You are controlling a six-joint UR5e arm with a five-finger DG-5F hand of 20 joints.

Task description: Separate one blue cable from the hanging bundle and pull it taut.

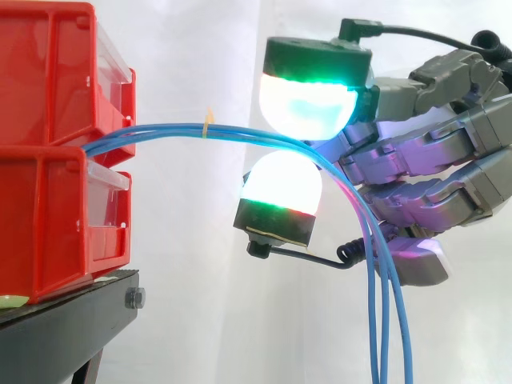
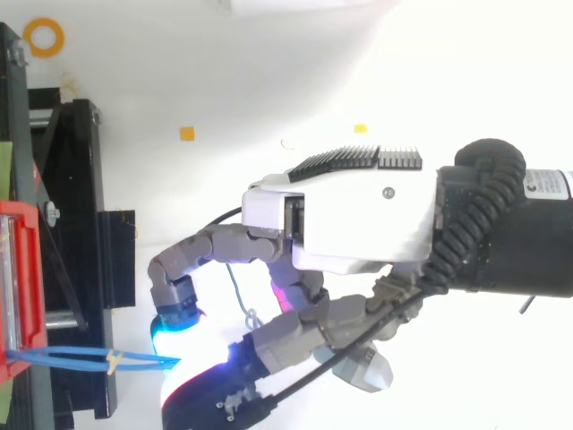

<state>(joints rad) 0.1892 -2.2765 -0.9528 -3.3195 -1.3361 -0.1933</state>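
White curtain [image 1: 200,64], boxy red bins [image 1: 48,80], thin blue cables [image 1: 160,129]

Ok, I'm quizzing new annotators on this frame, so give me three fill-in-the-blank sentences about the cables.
The blue cables emerge from between two stacked ___ bins.
They pass ___ two glowing fingertips of the hand.
Past the fingertips they hang ___.
Missing: red; between; down.

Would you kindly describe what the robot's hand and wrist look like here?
The hand has a white boxy palm housing with black ribbed fins and grey segmented fingers. Its fingertips are thick domed pads glowing white with green edges in dark caps. The wrist is black.
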